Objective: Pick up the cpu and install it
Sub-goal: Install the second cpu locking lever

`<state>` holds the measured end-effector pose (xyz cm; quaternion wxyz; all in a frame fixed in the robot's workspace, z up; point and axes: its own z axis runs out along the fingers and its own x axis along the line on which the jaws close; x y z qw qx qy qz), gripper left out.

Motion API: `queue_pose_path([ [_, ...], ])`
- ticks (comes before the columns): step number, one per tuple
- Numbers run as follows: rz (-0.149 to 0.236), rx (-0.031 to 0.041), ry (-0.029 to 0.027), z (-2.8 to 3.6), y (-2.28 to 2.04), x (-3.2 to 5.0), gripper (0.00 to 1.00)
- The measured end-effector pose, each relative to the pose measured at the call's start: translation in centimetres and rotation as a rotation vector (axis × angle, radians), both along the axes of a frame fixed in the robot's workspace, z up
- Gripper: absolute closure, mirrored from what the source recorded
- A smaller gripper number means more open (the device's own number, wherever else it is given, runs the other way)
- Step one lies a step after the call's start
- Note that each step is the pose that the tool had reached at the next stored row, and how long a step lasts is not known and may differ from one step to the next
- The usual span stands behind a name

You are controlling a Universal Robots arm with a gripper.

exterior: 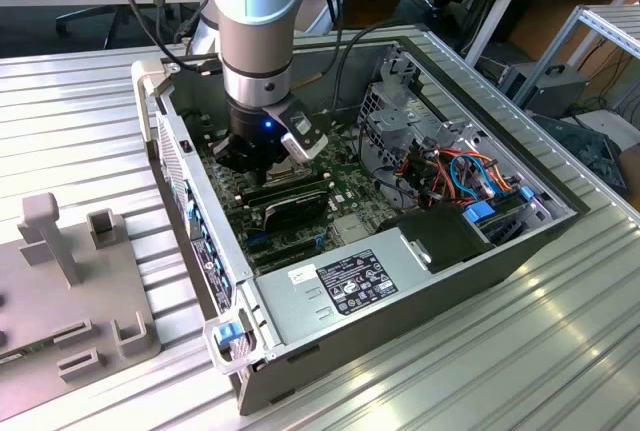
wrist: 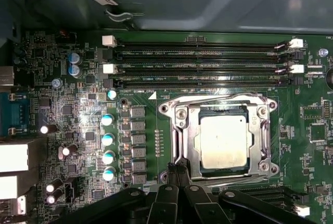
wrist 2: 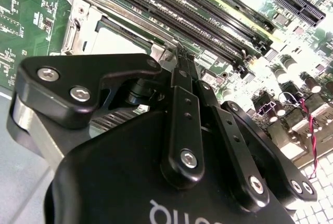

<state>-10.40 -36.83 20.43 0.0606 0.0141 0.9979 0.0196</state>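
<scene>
1 cpu [wrist: 223, 142] beside claw [wrist: 180, 169]

— What colour is the cpu [wrist: 223, 142]?
— Dull silver-grey, inside a shiny metal socket frame [wrist: 179, 130] on a green motherboard [wrist: 307, 130].
— And the pincer [wrist: 178, 174]?
— Black, with silver screws. The memory slots [wrist: 200, 69] are black with white clips.
— The surface [exterior: 80, 91]?
— Pale grey metal, ribbed in stripes. Cables [exterior: 465, 166] run orange and blue.

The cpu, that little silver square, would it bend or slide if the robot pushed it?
Probably stiff: the cpu shows a flat metal top. It likely would not slide, since it sits inside the socket frame. Its smooth top looks slippery to pinch. The end effector is at the frame's edge.
</scene>
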Motion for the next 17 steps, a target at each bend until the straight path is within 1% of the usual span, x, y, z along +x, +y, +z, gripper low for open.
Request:
queue_pose_path([
  [3, 0.000, 0.0028, -0.0036, 0.00, 0.00, -0.13, 0.89],
  [7, 0.000, 0.0040, -0.0092, 0.00, 0.00, -0.34, 0.89],
  [8, 0.000, 0.0043, -0.0098, 0.00, 0.00, -0.36, 0.89],
  [17, 0.000, 0.0043, -0.0101, -0.02, 0.00, -0.38, 0.89],
])
